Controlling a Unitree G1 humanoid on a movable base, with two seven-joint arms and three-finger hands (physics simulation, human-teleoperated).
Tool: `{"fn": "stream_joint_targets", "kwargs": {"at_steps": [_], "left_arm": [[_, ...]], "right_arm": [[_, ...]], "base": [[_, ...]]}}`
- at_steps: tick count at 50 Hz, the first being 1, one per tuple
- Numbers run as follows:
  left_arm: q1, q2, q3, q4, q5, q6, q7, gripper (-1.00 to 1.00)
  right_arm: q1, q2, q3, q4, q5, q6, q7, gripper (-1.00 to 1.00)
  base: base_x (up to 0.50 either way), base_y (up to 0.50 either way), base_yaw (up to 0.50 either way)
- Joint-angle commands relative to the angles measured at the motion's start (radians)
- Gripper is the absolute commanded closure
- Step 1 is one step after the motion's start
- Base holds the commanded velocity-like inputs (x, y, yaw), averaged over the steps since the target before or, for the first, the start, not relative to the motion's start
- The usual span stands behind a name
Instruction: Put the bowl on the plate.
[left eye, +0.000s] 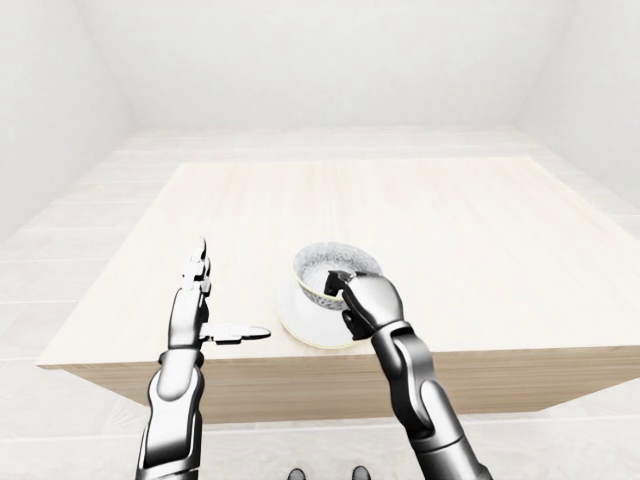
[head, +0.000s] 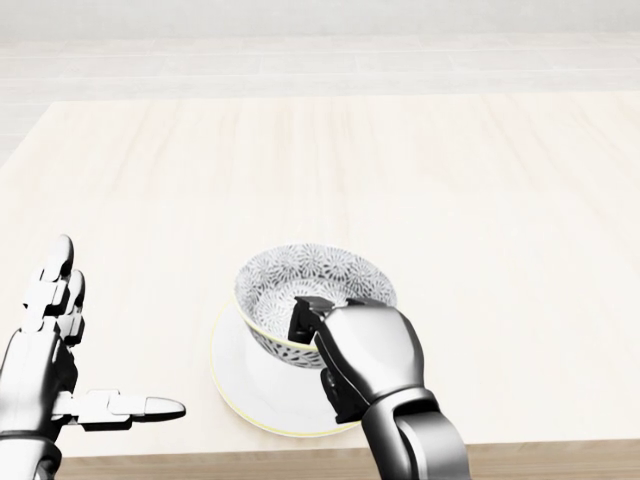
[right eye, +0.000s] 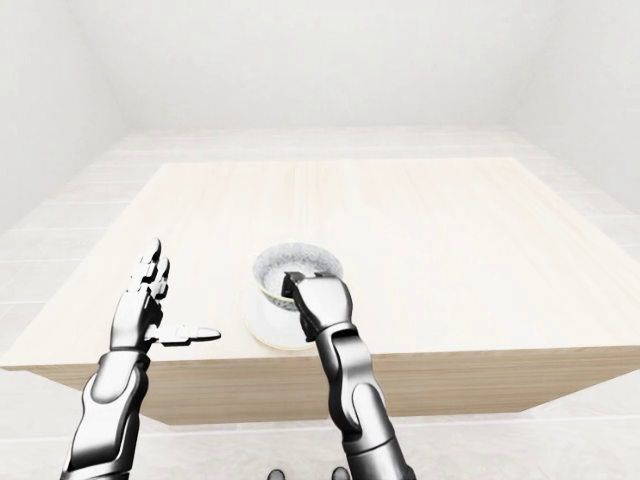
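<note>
The left hand (head: 45, 365) is at the far left of the head view. It is spread wide and holds nothing. Its fingers (head: 58, 275) point toward the top of the picture, and its thumb (head: 135, 408) sticks out flat to the right. It is well apart from the dishes.

Next comes the plate (head: 245, 385). It is round and plain white, with a thin yellow line around its edge. It lies flat on the light wooden worktop (head: 480, 200), close to the worktop's bottom edge in the head view.

The bowl (head: 310, 272) is right over the middle of the plate. It is round and deep. The inside is white with lots of little grey flower shapes all over it. The outside has the same grey pattern, and a thin yellow line runs around the rim. The bowl leans a little. I cannot tell if its bottom is touching the plate.

The right hand (head: 365, 350) is closed on the bowl's rim, on the bottom right side in the head view. Its dark fingertips (head: 303, 318) hook over the rim and reach into the bowl, and the shiny grey back of the hand covers that part of the bowl and some of the plate.
</note>
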Motion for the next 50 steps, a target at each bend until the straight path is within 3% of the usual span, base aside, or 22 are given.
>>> {"fn": "stream_joint_targets", "kwargs": {"at_steps": [1, 22, 50], "left_arm": [[0.0, -0.001, -0.002, -0.009, 0.002, 0.007, 0.0, -1.0], [-0.005, -0.004, -0.007, -0.026, 0.005, 0.025, 0.001, -1.0], [-0.009, -0.001, -0.007, 0.005, 0.0, 0.003, 0.003, -1.0]], "right_arm": [[0.0, -0.002, 0.0, 0.007, 0.003, 0.0, -0.033, 0.65], [0.026, -0.009, 0.01, 0.029, 0.02, 0.0, -0.074, 0.66], [0.062, -0.013, 0.033, 0.045, 0.026, 0.0, -0.109, 0.68]], "base": [[0.0, 0.0, 0.0], [0.0, 0.0, 0.0], [0.0, 0.0, 0.0]]}}
